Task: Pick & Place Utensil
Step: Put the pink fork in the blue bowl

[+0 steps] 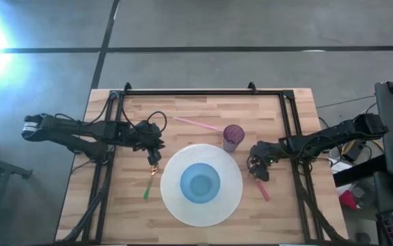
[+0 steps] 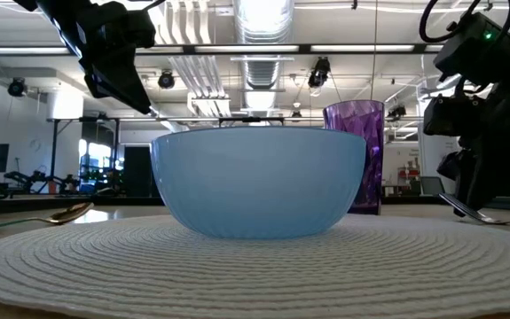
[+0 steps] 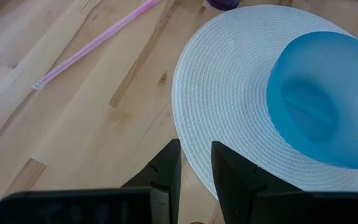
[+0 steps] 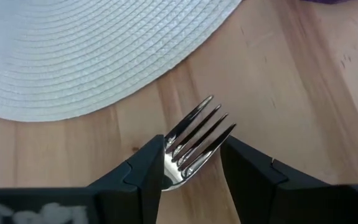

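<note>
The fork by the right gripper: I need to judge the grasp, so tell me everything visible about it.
The fork has shiny metal tines and a pink handle. It lies flat on the wooden table, just right of the white woven placemat, tines toward the purple cup. The right gripper straddles its head, fingers open on either side.

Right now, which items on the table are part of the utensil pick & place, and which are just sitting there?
In play:
- fork, pink handle, between the fingers of the right gripper
- spoon, green handle, below the left gripper
- white placemat, likely the drop zone

Lying about:
- blue bowl on the placemat
- purple cup
- pink straw
</note>
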Robot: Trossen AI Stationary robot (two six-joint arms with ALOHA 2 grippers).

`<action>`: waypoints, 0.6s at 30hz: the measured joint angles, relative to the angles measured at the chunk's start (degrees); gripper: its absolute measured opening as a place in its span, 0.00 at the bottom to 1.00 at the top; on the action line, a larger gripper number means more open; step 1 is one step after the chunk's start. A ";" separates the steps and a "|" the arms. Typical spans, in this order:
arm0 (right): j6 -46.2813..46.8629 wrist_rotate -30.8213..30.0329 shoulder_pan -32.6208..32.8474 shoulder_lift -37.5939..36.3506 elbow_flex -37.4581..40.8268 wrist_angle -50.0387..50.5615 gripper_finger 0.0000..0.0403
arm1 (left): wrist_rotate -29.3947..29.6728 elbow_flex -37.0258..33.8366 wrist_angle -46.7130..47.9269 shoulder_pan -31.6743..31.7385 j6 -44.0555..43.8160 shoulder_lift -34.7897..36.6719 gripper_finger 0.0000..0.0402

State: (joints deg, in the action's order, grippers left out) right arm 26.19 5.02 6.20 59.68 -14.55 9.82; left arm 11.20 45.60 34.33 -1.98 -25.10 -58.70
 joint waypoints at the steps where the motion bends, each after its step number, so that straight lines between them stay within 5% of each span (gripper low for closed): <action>1: 0.55 -0.02 -0.02 0.00 0.00 -0.02 0.37 | 0.00 0.02 0.02 0.02 0.00 0.00 0.20; 18: 8.36 -0.22 -0.02 0.00 0.00 -0.37 0.32 | 0.00 0.02 0.02 0.02 0.00 0.00 0.20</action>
State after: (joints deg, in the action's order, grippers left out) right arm 34.54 4.80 6.17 59.68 -14.55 9.45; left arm 11.20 45.63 34.35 -1.96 -25.10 -58.70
